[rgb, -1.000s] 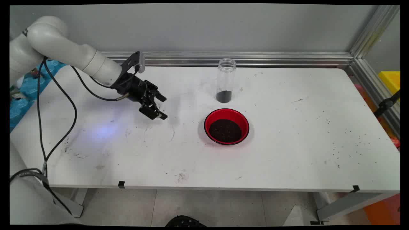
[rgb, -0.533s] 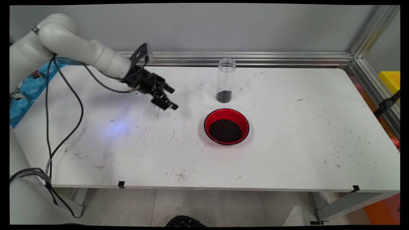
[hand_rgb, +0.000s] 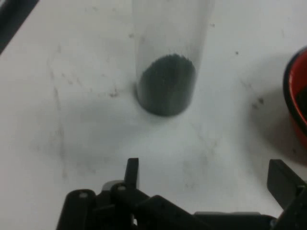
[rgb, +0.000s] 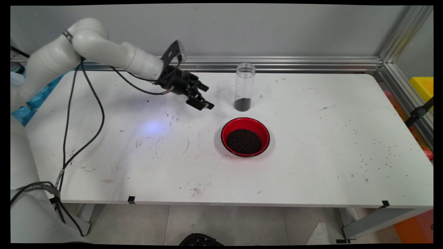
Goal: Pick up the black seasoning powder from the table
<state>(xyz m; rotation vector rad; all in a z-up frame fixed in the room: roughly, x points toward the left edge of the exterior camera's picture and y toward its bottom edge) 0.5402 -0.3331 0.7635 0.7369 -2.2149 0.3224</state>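
A clear plastic jar (rgb: pixel 244 87) stands upright near the table's back edge, with a little dark grain at its bottom. In the hand view the jar (hand_rgb: pixel 166 62) stands straight ahead, a short way off. My gripper (rgb: pixel 207 97) hovers just left of the jar, low over the table, pointing toward it. It is open and holds nothing; the gripper (hand_rgb: pixel 206 177) shows its fingers spread wide. A red bowl (rgb: pixel 245 137) filled with dark grain sits in front of the jar, and the bowl's rim (hand_rgb: pixel 293 96) shows at the right edge of the hand view.
The white table (rgb: pixel 311 138) is scuffed and carries scattered dark specks, mostly at the right. An aluminium rail (rgb: pixel 277 64) runs along the back edge and down the right side. Black cables (rgb: pixel 79 131) hang from the arm at the left.
The gripper has travelled right and toward the back of the table, from left of centre to just beside the jar. The jar and bowl have stayed put.
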